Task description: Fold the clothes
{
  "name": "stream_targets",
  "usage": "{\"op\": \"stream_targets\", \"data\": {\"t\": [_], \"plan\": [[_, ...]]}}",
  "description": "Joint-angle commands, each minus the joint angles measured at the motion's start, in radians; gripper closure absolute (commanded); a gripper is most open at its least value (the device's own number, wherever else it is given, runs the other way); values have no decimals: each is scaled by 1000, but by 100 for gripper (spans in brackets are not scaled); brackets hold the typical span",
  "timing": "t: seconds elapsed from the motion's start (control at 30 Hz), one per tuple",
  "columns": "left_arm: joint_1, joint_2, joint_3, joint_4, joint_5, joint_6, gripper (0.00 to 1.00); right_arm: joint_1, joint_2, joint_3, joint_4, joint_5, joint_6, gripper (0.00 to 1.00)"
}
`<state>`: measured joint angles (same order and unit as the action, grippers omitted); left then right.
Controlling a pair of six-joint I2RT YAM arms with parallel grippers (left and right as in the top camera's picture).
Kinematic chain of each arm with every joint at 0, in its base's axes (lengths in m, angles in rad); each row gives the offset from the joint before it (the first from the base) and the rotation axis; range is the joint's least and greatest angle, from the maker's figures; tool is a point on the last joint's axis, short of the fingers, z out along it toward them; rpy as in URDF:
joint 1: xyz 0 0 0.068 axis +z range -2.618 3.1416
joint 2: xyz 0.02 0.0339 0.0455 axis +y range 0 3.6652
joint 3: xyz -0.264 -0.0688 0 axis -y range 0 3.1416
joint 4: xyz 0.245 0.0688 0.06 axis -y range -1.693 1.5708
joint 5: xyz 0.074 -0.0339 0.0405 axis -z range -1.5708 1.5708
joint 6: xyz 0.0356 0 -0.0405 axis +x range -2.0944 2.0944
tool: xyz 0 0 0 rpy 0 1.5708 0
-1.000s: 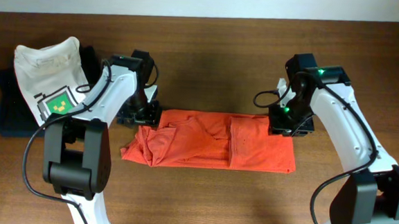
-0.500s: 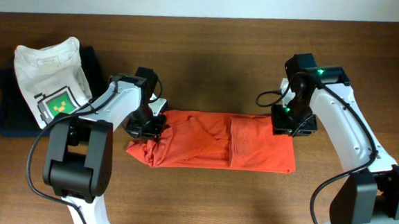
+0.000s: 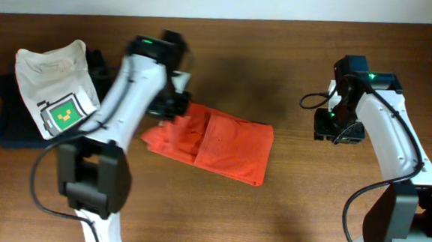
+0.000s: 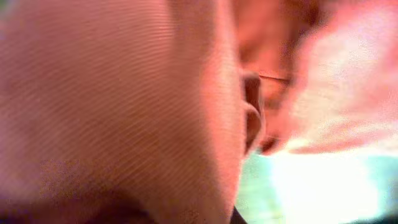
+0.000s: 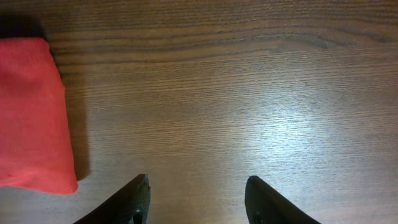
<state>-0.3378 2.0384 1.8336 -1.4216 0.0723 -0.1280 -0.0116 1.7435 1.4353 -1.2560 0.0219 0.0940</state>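
Left gripper holds shirt (image 3: 226,144) cloth in its closed jaws; right gripper (image 5: 196,186) gapes empty, so one-sided pulling may undo folds.

Dark wooden table (image 3: 270,222), pale wall (image 3: 223,1)

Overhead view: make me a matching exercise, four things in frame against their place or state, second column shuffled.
Things:
1. orange-red T-shirt
2. white T-shirt
3. dark navy garment
4. right gripper

Places or states:
A. open above the bare table, holding nothing
B. lying beneath another garment
C. folded into a band, lying askew between the arms
D. lying on a darker garment, green pixel graphic up

Pairs: 1-C, 2-D, 3-B, 4-A
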Motion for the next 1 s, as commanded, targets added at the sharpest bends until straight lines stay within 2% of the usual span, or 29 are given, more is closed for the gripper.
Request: {"op": "stream_targets", "data": {"t": [0.0, 0.13, 0.33, 0.47, 0.5, 0.6, 0.63, 0.7, 0.83, 0.87, 0.97], "plan": [[-179, -2, 15, 58, 55, -67, 100, -5, -7, 8, -2, 16, -9, 47], [-342, 23, 15, 122, 51, -89, 99, -5, -7, 8, -13, 15, -11, 47], [-389, 85, 15, 145, 64, -96, 98, -3, -7, 8, -13, 11, -11, 47], [-396, 92, 15, 196, 136, -96, 81, -3, -7, 8, -12, 8, -11, 47], [-396, 92, 15, 232, 192, -96, 70, -3, -7, 8, -11, 8, -11, 47], [-396, 92, 15, 290, 328, -91, 63, -3, -7, 8, -11, 8, -11, 45], [-394, 91, 15, 290, 356, -54, 62, -2, -7, 8, -12, 8, -11, 43], [-373, 91, 46, 226, 335, 31, 62, -2, -7, 8, -11, -26, -12, 39], [-235, 69, 226, 21, 116, 32, 63, -2, -6, 8, -12, -294, -174, 34], [-162, 66, 275, -8, 114, 31, 63, 6, -3, 8, -11, -412, -202, 33], [-34, 73, 279, 4, 114, 9, 60, 66, 12, 6, -3, -570, -267, 33]]}}
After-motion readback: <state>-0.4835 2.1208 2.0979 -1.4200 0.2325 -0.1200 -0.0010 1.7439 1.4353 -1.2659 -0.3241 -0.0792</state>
